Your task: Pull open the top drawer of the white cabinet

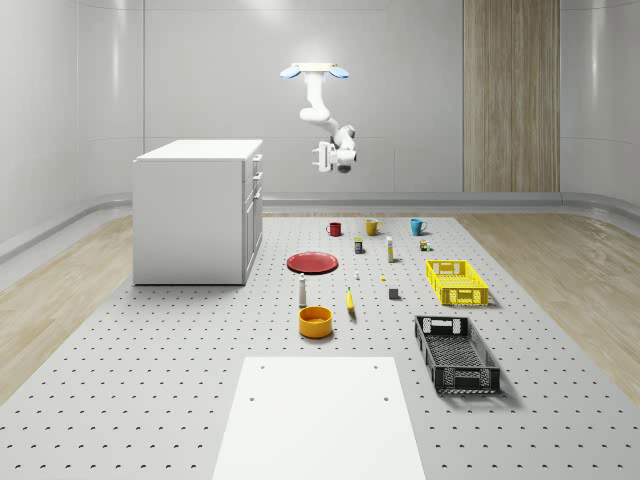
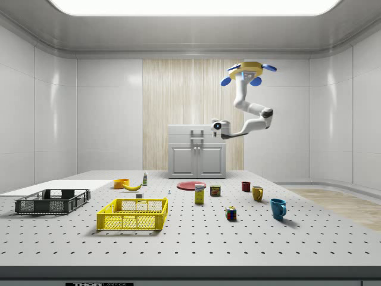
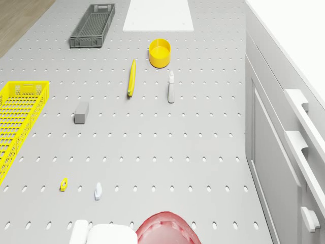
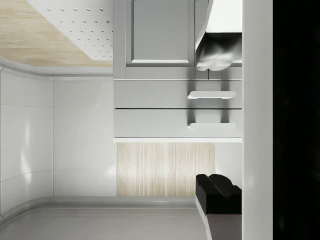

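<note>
1. My drone (image 1: pixel 315 71) hovers high above the counter (image 1: pixel 200 380), off the drawer side of the white cabinet (image 1: pixel 190 215).
2. My tool (image 1: pixel 322 156) hangs at the arm's end, level with the cabinet's upper part and apart from it.
3. The top drawer (image 4: pixel 150 123) sits shut, flush under the cabinet's top; its handle (image 4: pixel 212 126) lies ahead of my tool, untouched.
4. My fingers (image 4: pixel 218 194) stand apart, clamped on nothing.
</note>
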{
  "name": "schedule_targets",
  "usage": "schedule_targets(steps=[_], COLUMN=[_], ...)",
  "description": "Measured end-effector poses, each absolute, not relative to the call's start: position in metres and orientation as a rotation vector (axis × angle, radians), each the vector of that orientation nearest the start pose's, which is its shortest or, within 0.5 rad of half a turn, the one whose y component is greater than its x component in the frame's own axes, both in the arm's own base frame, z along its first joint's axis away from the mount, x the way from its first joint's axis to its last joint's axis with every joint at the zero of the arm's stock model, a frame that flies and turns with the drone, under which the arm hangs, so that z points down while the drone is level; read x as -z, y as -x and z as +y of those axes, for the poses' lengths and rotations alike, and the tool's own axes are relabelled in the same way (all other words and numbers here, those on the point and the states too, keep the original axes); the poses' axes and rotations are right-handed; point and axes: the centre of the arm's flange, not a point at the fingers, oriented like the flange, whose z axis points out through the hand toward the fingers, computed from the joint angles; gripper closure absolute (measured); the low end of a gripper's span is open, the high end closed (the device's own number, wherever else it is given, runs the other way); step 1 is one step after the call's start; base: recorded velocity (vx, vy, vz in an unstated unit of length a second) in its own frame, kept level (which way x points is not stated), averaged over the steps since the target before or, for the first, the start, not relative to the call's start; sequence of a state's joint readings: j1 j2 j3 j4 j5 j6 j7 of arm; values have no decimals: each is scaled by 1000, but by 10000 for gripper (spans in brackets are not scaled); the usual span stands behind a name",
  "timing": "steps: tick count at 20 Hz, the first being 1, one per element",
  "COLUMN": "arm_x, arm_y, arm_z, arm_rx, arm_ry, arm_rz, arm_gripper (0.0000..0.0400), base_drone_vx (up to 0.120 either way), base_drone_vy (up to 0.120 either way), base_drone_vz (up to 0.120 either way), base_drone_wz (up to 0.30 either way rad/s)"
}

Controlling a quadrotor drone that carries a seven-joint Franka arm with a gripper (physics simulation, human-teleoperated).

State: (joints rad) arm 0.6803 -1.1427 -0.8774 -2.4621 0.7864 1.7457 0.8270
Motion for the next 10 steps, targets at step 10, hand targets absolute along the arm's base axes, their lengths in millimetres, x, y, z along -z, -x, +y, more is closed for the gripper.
schedule_targets(steps=[10], arm_x=[-591], arm_y=[-307], arm_z=[-100], arm_rx=[-613], arm_ry=[1484], arm_rz=[613], arm_gripper=[95], base_drone_vx=[0], base_drone_vy=[-44], base_drone_vz=[0], base_drone_wz=[0])
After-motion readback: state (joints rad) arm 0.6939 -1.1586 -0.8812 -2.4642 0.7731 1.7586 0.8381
